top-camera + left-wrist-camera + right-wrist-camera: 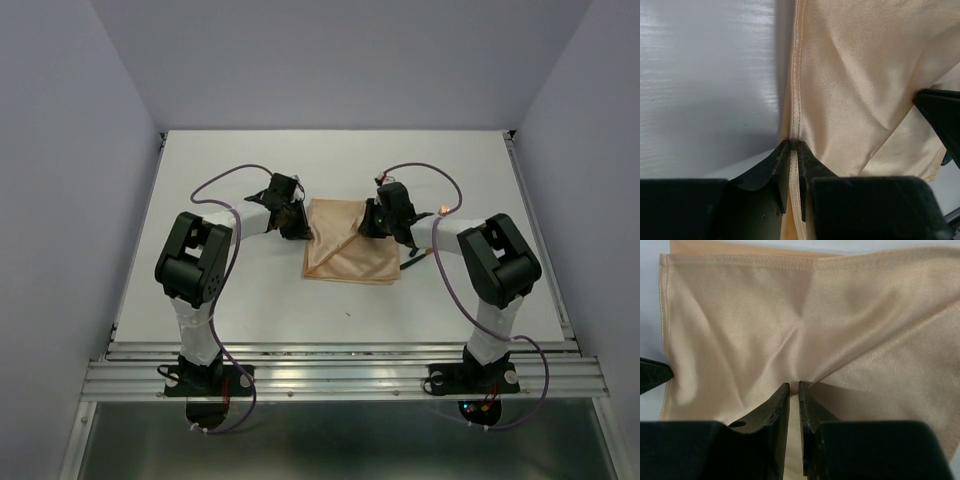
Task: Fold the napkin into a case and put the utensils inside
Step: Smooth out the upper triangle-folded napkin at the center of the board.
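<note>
One napkin (345, 250), partly folded, mid-table (250, 295). Left gripper (794, 146) clamped on its left hem; right gripper (794, 386) pinching right fold. Right arm hides utensils (413, 260); count unclear.

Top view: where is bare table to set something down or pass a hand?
Free: the wide near strip between the napkin and the arm bases, and the far strip between it and the back wall. Crowded: the middle band, where the left gripper and right gripper pinch its side edges, with the utensils beside the right arm.
</note>
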Controlling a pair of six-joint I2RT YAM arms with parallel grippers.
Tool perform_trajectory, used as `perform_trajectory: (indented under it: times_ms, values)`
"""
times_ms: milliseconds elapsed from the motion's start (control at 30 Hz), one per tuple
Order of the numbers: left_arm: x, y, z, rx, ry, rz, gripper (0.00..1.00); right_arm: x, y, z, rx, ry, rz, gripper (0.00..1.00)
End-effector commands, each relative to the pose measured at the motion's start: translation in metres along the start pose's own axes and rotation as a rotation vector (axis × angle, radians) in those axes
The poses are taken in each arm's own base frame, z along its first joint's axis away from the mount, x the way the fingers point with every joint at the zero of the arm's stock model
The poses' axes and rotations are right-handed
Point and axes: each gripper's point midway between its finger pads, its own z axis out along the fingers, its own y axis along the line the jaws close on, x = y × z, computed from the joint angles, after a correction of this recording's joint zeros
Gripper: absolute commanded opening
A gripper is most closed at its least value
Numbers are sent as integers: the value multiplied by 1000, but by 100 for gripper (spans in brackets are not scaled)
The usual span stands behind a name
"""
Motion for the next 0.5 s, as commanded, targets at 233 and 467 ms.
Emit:
perform_trajectory:
  times_ms: [233,467]
  values:
    - [-18,-11,-10,31,-47,20,23,15,83,-32,-150,-18,-72,19]
    - [-22,-14,-22,37,-70,17,23,51,73,-6,-136,75,-38,17]
